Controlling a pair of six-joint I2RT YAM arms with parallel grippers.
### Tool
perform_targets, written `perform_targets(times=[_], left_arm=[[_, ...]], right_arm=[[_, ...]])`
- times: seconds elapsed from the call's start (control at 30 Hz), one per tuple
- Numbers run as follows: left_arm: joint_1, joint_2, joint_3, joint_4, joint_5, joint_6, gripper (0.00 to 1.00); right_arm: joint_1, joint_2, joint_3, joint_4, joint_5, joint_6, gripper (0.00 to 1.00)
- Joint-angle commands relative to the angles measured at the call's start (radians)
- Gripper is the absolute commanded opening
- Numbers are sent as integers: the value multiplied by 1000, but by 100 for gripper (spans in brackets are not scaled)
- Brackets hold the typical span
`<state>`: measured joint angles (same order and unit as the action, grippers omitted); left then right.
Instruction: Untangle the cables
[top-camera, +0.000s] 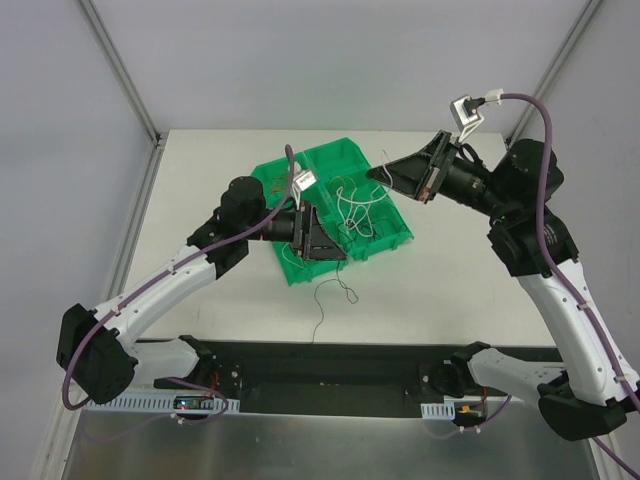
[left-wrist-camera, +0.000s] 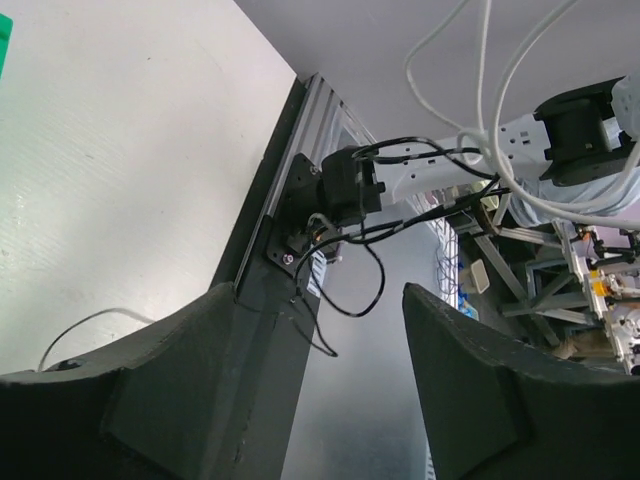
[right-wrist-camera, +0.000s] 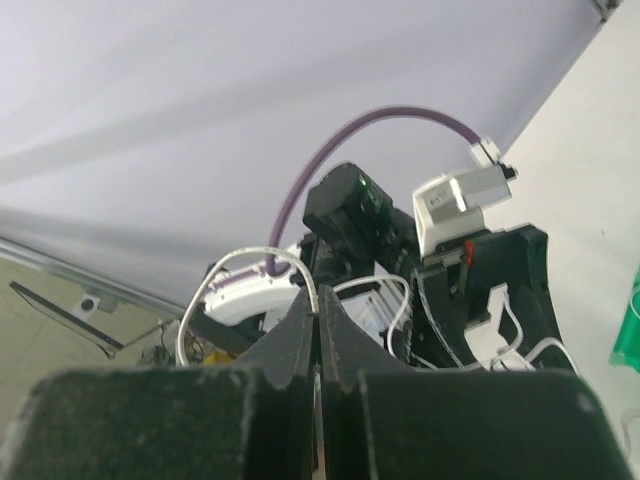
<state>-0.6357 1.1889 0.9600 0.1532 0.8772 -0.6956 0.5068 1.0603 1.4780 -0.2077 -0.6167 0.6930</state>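
Print on the white wrist modules is too small to read. The cables lie mostly in the green tray (top-camera: 340, 155) at mid-surface (top-camera: 220, 170): curly white wires (top-camera: 355, 205) loop across its middle compartments. One dark wire (top-camera: 335, 295) trails off the tray's near edge onto the surface, towards the arm bases. The left end effector (left-wrist-camera: 320, 300) is spread wide with nothing between its fingers (left-wrist-camera: 150, 400). It sits over the tray's near left corner, just beside the white loops. The thin dark wire (left-wrist-camera: 90, 320) curls on the surface by its left finger. The right end effector (right-wrist-camera: 316, 310) is pressed together, raised over the tray's right side near the white wires; I cannot tell whether a strand is caught in it
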Motion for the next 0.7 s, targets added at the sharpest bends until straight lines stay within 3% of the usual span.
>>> perform_targets(times=[0.0,0.1,0.23,0.37,0.67], left_arm=[[-9,23,3,78,34,12,64],[-10,52,14,134,19,-19,64],[-13,104,40,190,63,-53,71],[-16,141,60,198,120,-62,69],[-21,141,52,142,177,-33,24]], right_arm=[[-7,18,42,139,8,72,0],[-7,20,39,151,12,77,0],[-7,23,41,157,15,69,0],[-10,30,45,165,25,68,0],[-39,27,59,177,81,50,0]])
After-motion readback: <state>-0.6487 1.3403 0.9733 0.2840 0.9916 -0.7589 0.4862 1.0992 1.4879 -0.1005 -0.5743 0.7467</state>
